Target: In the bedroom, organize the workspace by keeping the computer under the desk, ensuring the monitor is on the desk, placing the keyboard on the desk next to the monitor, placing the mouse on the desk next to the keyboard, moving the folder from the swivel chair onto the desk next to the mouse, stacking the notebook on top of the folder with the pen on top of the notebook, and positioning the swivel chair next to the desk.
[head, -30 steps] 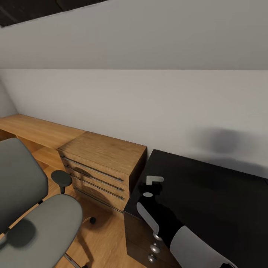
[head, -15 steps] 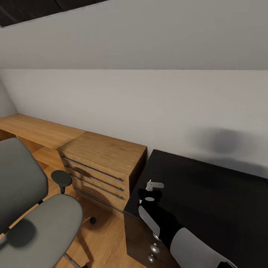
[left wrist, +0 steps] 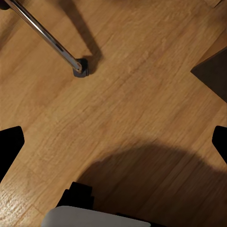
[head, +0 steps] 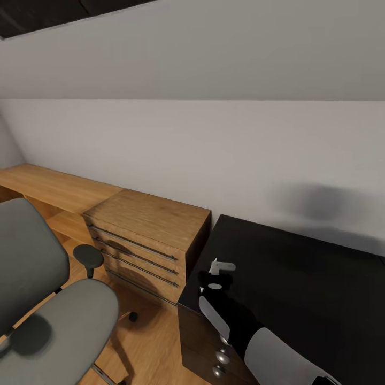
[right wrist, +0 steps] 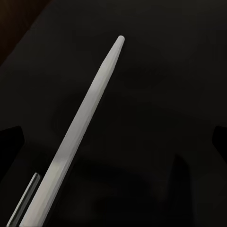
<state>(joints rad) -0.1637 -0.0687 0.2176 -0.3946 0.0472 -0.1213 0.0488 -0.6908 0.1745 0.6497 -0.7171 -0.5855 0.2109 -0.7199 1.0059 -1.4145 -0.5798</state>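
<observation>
The pen [right wrist: 80, 132], a whitish-silver stick, lies slantwise over the black desk top [right wrist: 156, 85] between the wide-apart fingers of my right gripper [right wrist: 113, 137]. That gripper [head: 216, 276] is open at the desk's [head: 299, 278] near left corner. The grey swivel chair [head: 59, 321] stands left of the desk with nothing on its seat. My left gripper [left wrist: 113, 142] is open and holds nothing. It hangs over the wooden floor near a chrome chair leg and castor [left wrist: 80, 67]. The computer, monitor, keyboard, mouse, folder and notebook are out of view.
A light wooden dresser [head: 149, 230] with long bar handles stands between the chair and the desk, against the white wall. Silver-knobbed desk drawers [head: 222, 355] face the chair. A low wooden shelf [head: 48, 187] runs along the wall at the left.
Between one second and half a second ago my right gripper sank slightly toward the desk corner. It has not moved since. The chair and camera have stayed still.
</observation>
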